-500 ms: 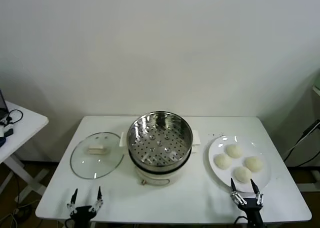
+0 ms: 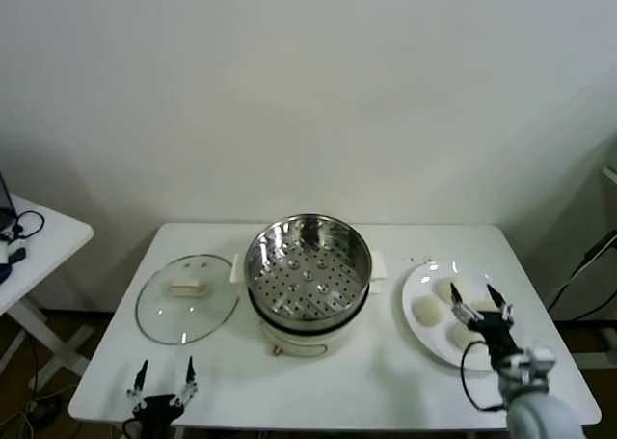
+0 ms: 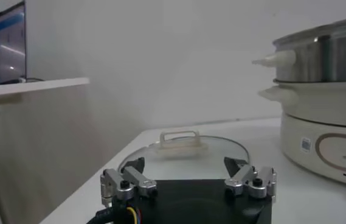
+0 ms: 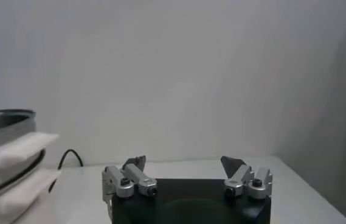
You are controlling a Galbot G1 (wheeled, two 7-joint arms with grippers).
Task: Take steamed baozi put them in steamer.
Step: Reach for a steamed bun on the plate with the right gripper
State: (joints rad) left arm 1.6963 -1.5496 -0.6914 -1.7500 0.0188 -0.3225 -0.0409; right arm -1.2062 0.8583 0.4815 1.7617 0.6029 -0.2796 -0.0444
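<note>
A white counter point(image 2: 386, 386) is standing against a plain pale wall point(image 2: 308, 92). A round glass lid point(image 2: 186, 298) is lying flat near the counter's left edge, its cream handle point(image 2: 185, 288) facing up at its centre. From the left wrist view the lid point(image 3: 185, 152) is showing as a low clear dome with that handle point(image 3: 179, 137) rising from it. A flat white plate point(image 2: 424, 338) is sitting toward the counter's right edge. Off the counter's left side a second white table point(image 2: 43, 241) is standing apart, carrying a dark cable point(image 2: 24, 225). At the far right, black cables point(image 2: 583, 270) are hanging beside the wall.
</note>
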